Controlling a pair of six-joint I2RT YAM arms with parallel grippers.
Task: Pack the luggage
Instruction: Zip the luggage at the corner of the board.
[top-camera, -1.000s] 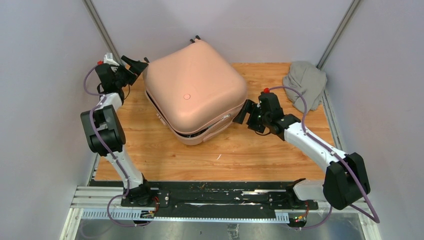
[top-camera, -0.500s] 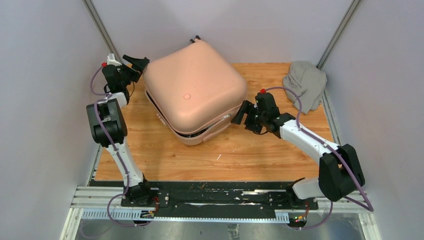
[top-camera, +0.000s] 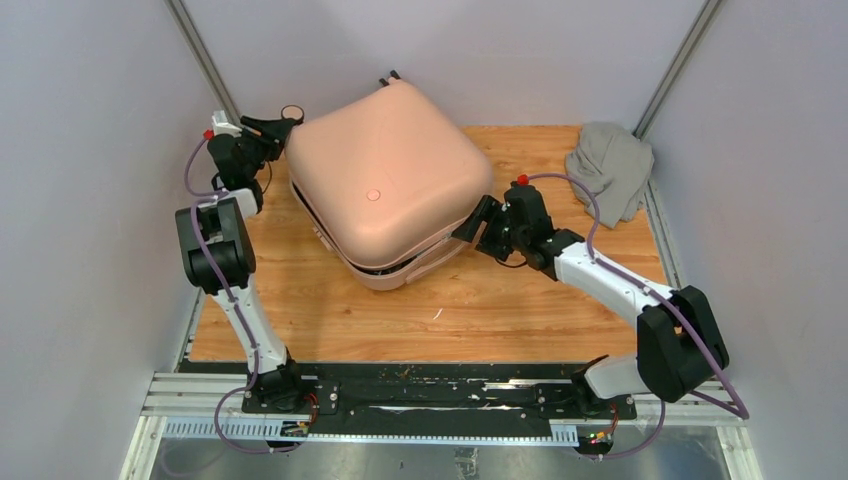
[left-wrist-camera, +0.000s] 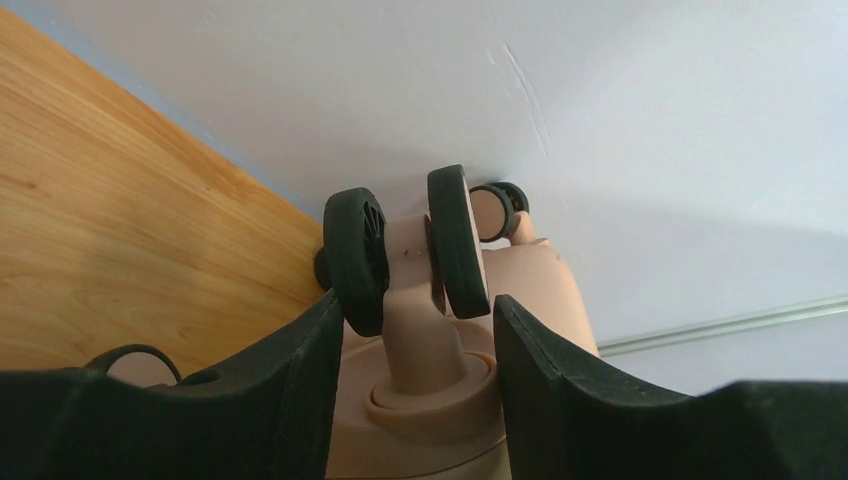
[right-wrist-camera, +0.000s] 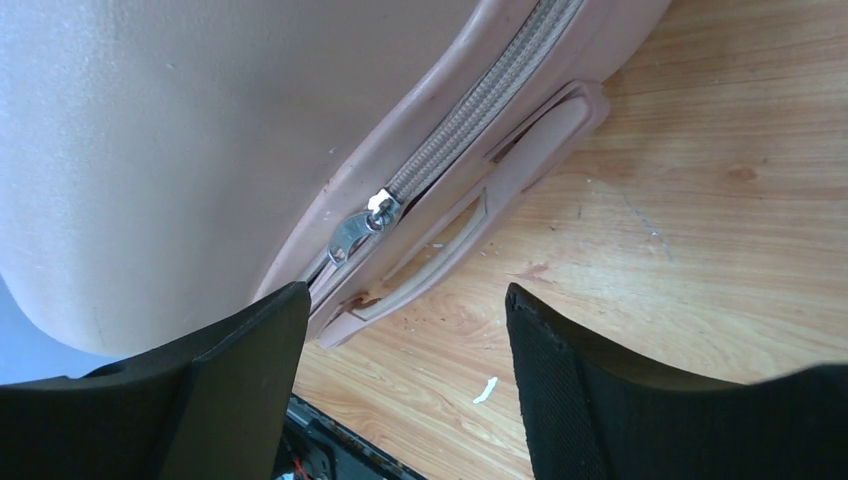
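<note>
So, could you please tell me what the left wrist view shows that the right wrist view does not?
Only the left wrist view shows a black twin-wheel caster on its pink stem, standing between the fingers of the left gripper, with the white wall behind. Only the right wrist view shows the zipper, its metal pull and the side handle, seen past the open right gripper. Both show the pink luggage shell and the wooden table.
</note>
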